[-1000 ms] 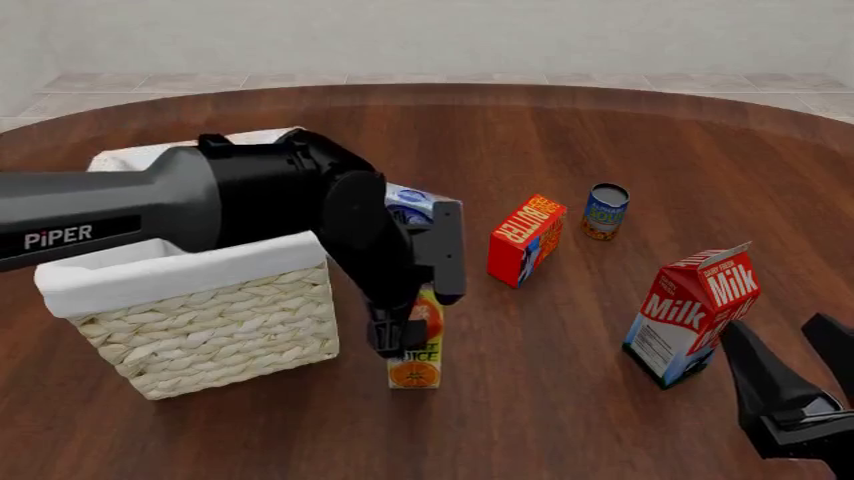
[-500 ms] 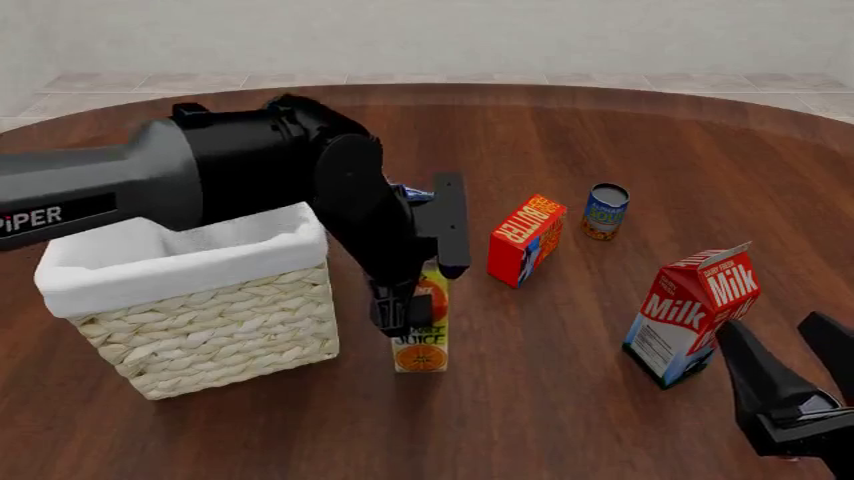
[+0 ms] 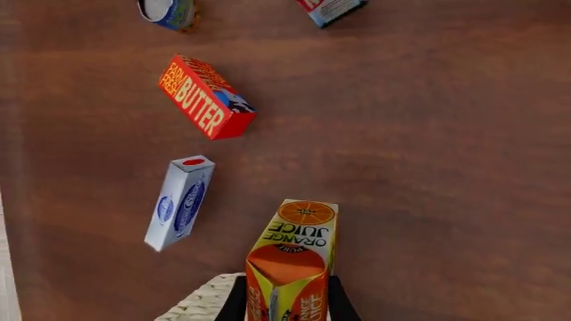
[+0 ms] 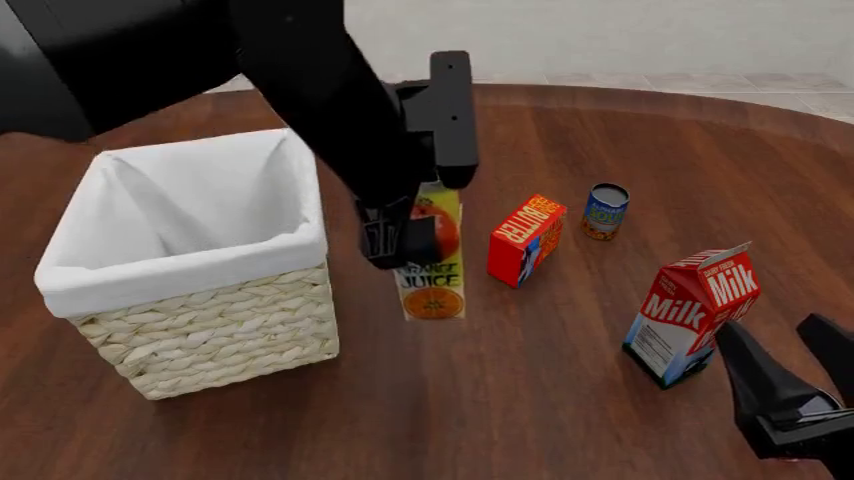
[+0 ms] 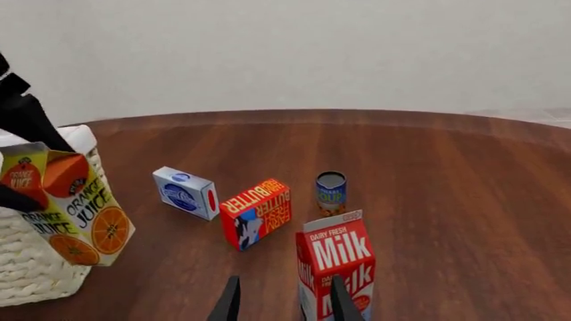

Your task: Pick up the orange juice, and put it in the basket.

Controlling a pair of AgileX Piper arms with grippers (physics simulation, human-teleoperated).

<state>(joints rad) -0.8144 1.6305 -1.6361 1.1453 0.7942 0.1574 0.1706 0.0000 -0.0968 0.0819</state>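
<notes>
Left tool is clamped on the orange juice, and the carton hangs clear of the tabletop just beside the basket. Pickup done; carrying over the rim and releasing remain. Right tool idles, fingers apart.

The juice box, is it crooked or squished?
Not squished. The orange juice hangs tilted in the left gripper, lifted off the table beside the basket. A small white and blue box lies flat on its side.
</notes>
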